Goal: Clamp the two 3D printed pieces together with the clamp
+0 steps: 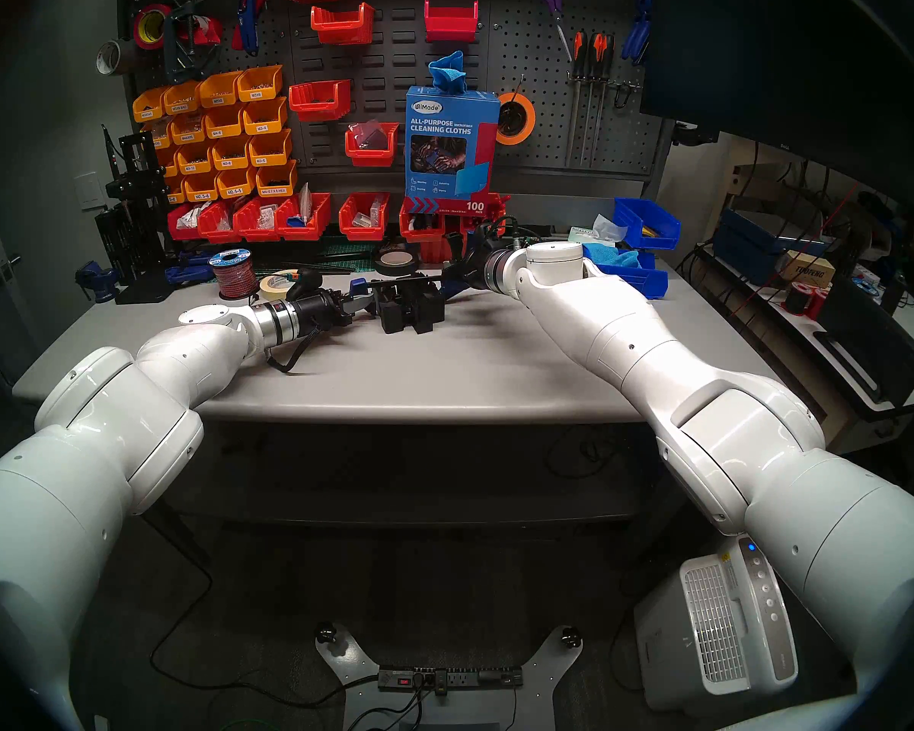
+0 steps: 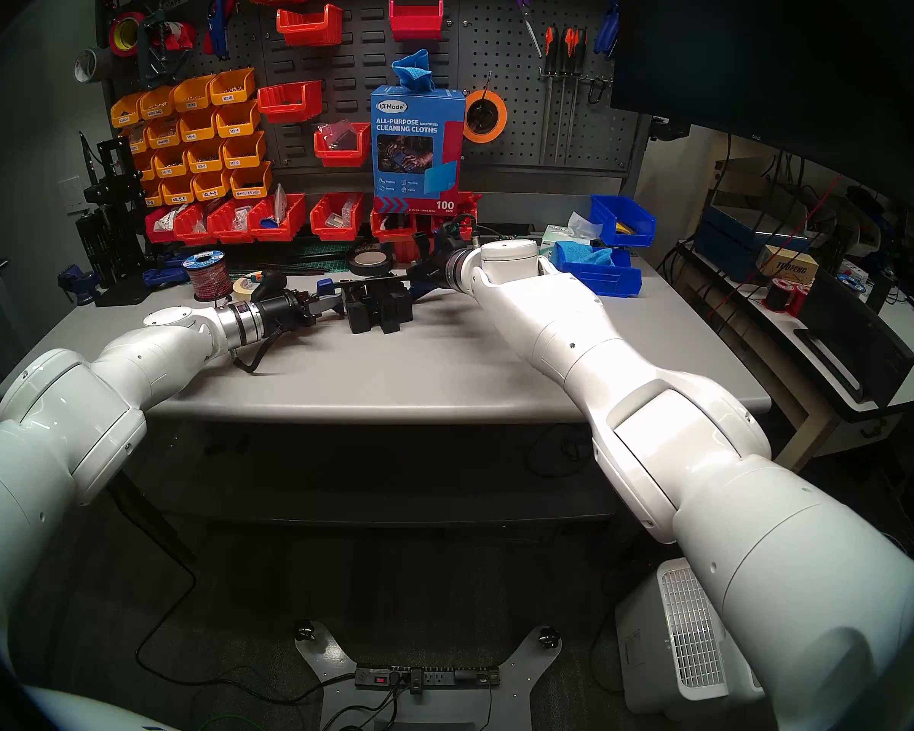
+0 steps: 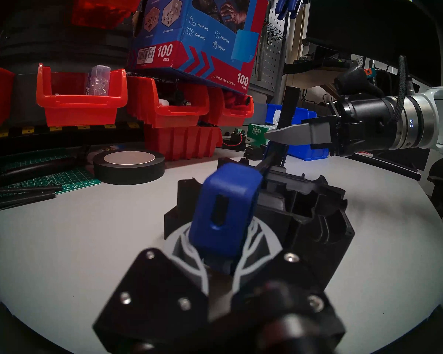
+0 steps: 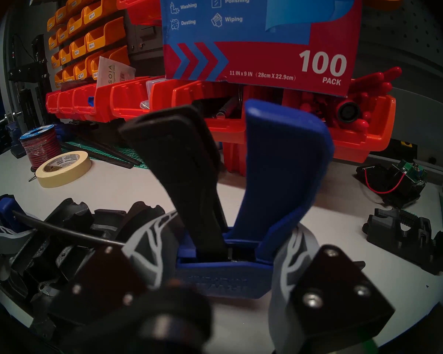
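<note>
Both grippers, left gripper (image 3: 216, 246) and right gripper (image 4: 221, 264), grip the clamp (image 4: 279, 172) over the two 3D printed pieces (image 1: 410, 305), tape roll (image 3: 128, 167) behind

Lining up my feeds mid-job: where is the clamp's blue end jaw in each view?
Head left: blue end jaw, centre, at left gripper.
Head right: same spot.
Left wrist: centre, between the fingers.
Right wrist: far left edge.
Shared landmark: cleaning-cloth box.

Both arms were reaching inward over the table (image 1: 444, 376).
Left gripper (image 1: 362, 305) and right gripper (image 1: 452, 281) were clamped tight, nearly level.
</note>
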Controlling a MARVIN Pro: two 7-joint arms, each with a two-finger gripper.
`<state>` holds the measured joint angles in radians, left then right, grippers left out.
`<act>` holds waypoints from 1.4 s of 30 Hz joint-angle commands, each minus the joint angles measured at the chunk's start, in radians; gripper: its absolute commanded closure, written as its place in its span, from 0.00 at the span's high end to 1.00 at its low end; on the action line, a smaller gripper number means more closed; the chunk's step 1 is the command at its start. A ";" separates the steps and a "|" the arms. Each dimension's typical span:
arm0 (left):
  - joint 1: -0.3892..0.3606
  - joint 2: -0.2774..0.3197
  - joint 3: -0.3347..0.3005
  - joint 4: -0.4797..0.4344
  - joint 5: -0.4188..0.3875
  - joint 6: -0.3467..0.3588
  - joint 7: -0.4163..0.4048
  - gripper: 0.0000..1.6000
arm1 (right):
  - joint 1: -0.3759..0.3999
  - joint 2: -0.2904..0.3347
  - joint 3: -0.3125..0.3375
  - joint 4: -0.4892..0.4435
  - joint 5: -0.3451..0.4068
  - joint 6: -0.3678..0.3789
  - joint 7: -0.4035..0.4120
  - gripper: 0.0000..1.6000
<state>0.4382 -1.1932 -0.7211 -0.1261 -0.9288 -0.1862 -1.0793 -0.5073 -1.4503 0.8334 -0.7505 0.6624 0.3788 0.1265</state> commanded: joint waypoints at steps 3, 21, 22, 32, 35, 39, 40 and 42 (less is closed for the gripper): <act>-0.024 -0.050 -0.005 -0.023 -0.005 -0.001 0.016 0.00 | -0.025 -0.093 -0.034 -0.010 0.020 0.023 0.045 0.00; -0.023 -0.047 -0.015 -0.025 -0.008 0.009 0.029 0.00 | -0.021 -0.130 -0.049 -0.012 0.027 0.017 0.007 0.00; -0.023 -0.047 -0.015 -0.026 -0.008 0.009 0.030 0.00 | -0.022 -0.133 -0.051 -0.013 0.028 0.016 0.005 0.00; -0.025 -0.043 -0.018 -0.027 -0.008 0.011 0.034 0.00 | -0.025 -0.142 -0.077 -0.037 0.038 0.011 -0.015 0.00; -0.024 -0.041 -0.019 -0.026 -0.007 0.011 0.035 0.00 | -0.025 -0.131 -0.089 -0.050 0.044 0.009 -0.020 0.00; -0.023 -0.040 -0.019 -0.027 -0.007 0.011 0.037 0.00 | -0.026 -0.130 -0.100 -0.061 0.049 0.006 -0.031 0.00; -0.023 -0.039 -0.019 -0.027 -0.007 0.011 0.037 0.00 | -0.025 -0.140 -0.100 -0.058 0.049 0.006 -0.036 0.00; -0.022 -0.039 -0.019 -0.026 -0.006 0.011 0.038 0.00 | -0.025 -0.142 -0.105 -0.063 0.051 0.005 -0.043 0.00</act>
<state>0.4435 -1.1955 -0.7360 -0.1263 -0.9309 -0.1720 -1.0372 -0.4984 -1.4765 0.7855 -0.7578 0.6829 0.3710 0.0264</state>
